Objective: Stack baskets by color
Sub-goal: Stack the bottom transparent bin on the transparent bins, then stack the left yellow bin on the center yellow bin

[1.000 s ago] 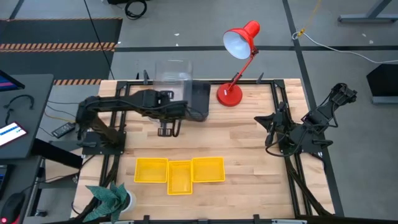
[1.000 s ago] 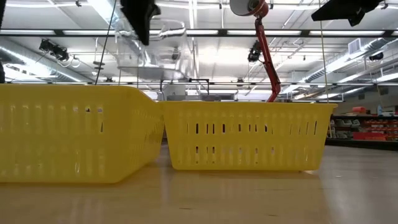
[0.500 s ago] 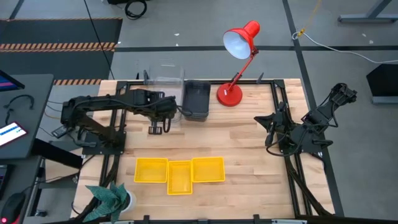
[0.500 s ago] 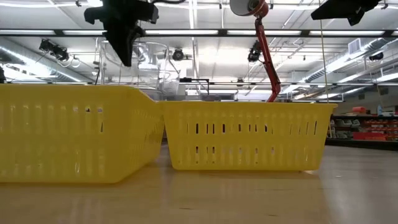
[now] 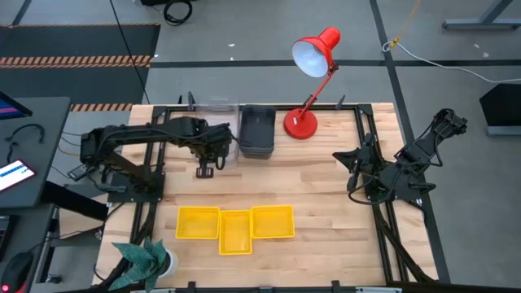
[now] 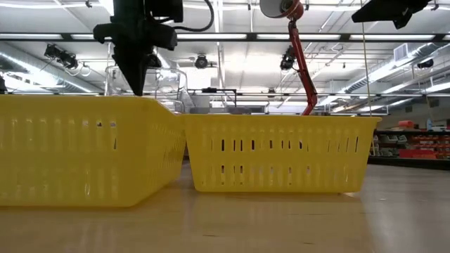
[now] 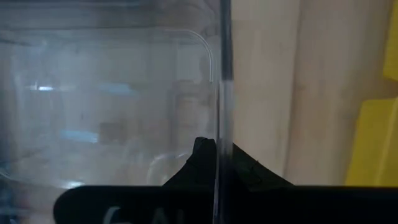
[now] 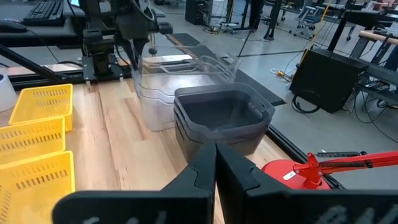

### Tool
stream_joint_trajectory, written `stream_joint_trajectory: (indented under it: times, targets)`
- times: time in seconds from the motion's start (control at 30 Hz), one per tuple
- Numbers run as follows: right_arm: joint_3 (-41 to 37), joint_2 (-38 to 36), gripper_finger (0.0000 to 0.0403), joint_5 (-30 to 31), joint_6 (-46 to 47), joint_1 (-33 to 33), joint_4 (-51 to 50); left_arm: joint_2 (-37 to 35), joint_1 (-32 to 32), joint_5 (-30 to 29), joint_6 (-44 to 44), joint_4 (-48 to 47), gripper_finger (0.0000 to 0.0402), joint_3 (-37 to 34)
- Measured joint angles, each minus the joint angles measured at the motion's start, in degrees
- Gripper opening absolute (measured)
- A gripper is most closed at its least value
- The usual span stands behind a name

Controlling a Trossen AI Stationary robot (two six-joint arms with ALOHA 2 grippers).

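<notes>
My left gripper (image 5: 218,146) points down, shut on the near wall of a clear basket (image 5: 214,120) that sits low over the other clear baskets (image 8: 163,93) at the table's far side. Whether it rests in them, I cannot tell. A stack of dark grey baskets (image 5: 256,130) stands just to their right. Three yellow baskets (image 5: 235,225) sit side by side on their bottoms near the front edge. My right gripper (image 8: 216,163) waits shut and empty at the table's right side. My left gripper pinches the clear basket's near wall (image 7: 219,112) at its rim, one finger (image 7: 202,152) inside the basket and the other (image 7: 245,165) outside. The fingers come from above, pointing down. The basket stays level and upright below them, over the clear stack.
A red desk lamp (image 5: 303,122) stands on its base right of the grey baskets, its shade over the far edge. Bare wood lies between the yellow baskets and the far stacks. A dark frame (image 5: 358,130) borders the table. A plant (image 5: 142,260) sits at the near left corner.
My left gripper has gone down and toward the table's left edge, tipping steeper, still shut on the clear basket. The basket, held high over the far edge before, has come down level onto the spot of the clear stack beside the grey baskets.
</notes>
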Motion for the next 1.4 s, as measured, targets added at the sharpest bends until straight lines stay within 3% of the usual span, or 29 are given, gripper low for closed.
stream_joint_trajectory:
  times: [0.2,0.53,0.7,0.87,1.03,1.2,1.4]
  targets:
    - [0.0,0.1,0.0013,0.3,0.0,0.0,0.0,0.0,0.0,0.1,-0.8,2.0,0.0038,-1.8]
    - [0.0,0.1,0.0013,0.4,0.0,0.0,0.0,0.1,0.0,-4.5,-2.1,2.9,0.0185,-0.1]
    - [0.0,0.1,0.0013,0.4,0.0,0.0,-0.1,0.1,-0.5,-5.1,-3.8,1.9,0.0224,4.7]
    - [0.0,0.1,0.0013,0.4,0.0,0.0,-0.1,0.1,-0.5,-4.2,-5.5,0.1,0.0228,5.7]
    - [0.0,0.1,0.0013,0.4,0.0,0.0,-0.1,0.1,-2.2,-0.1,-6.4,-1.3,0.0207,5.7]
    - [0.0,0.1,0.0013,1.4,-0.8,-0.4,-0.1,-0.8,-8.0,8.8,-5.0,0.4,0.0172,5.7]
    - [0.0,0.1,0.0013,2.2,-3.2,-1.6,0.9,0.1,-16.8,9.1,-8.1,0.5,0.0137,5.7]
